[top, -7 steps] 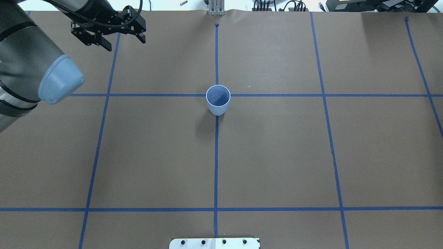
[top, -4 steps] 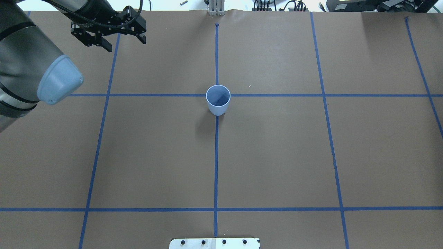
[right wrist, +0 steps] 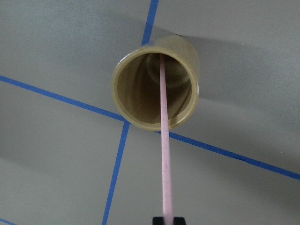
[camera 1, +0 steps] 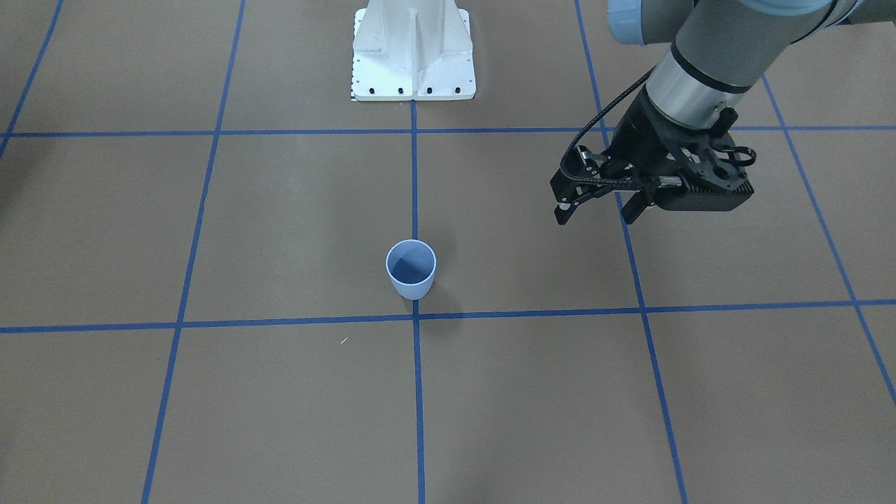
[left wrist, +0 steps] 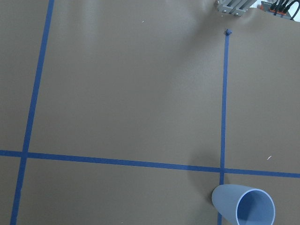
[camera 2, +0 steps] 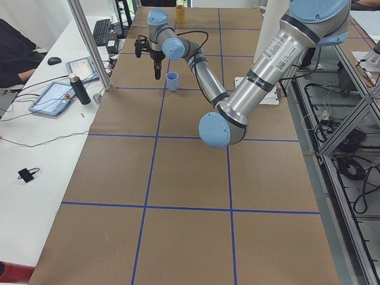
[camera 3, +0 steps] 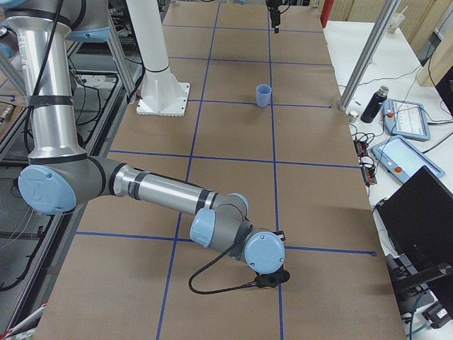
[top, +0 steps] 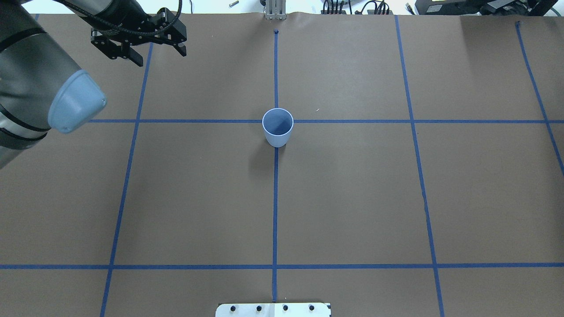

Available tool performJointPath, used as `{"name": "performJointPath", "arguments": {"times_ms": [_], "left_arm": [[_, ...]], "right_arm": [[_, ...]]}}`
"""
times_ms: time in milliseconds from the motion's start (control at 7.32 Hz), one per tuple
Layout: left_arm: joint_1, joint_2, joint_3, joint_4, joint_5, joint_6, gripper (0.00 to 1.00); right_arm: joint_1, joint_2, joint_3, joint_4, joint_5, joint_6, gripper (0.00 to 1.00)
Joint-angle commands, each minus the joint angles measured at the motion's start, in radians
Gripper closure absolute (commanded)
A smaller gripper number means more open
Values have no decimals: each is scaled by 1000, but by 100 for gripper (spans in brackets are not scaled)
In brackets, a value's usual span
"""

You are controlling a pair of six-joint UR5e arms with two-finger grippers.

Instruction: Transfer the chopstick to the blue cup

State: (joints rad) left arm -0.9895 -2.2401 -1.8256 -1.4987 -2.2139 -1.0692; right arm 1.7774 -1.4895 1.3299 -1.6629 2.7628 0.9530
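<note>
The blue cup [top: 277, 127] [camera 1: 411, 269] [left wrist: 243, 206] stands upright and empty at the table's middle, on a blue tape crossing. Far to its left and beyond it, my left gripper [top: 158, 55] [camera 1: 595, 217] hangs open above the table, holding nothing. In the right wrist view the pale-pink chopstick [right wrist: 164, 140] runs up from my right gripper [right wrist: 168, 219], which is shut on its near end. The far end of the stick sits inside an olive-tan cup [right wrist: 187, 61] standing on the table. That cup [camera 2: 180, 13] is at the table's far right end.
Brown paper with blue tape grid lines covers the table [top: 352, 198]. The white robot base plate [camera 1: 413, 49] sits at the robot's edge. A side desk with tablets [camera 2: 56, 95], a dark bottle [camera 2: 79, 89] and a metal post [camera 2: 89, 41] runs along the far edge.
</note>
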Motion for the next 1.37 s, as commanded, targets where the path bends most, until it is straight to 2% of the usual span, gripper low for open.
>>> {"name": "performJointPath", "arguments": {"times_ms": [0,410,820,1230], "left_arm": [[0,-1,0,0,-1,0,2],[0,-4,0,0,-1,0,2],[0,-3,2,0,-3,0,2],[0,7,2,0,-4,0,2]], "right_arm": [[39,-1,18,-3,-6,16,100],[117,0,37,-6,-66,58,100],[126,-9,223,-11,-138,231,100],[148,-43,371,-14,-138,309,100]]}}
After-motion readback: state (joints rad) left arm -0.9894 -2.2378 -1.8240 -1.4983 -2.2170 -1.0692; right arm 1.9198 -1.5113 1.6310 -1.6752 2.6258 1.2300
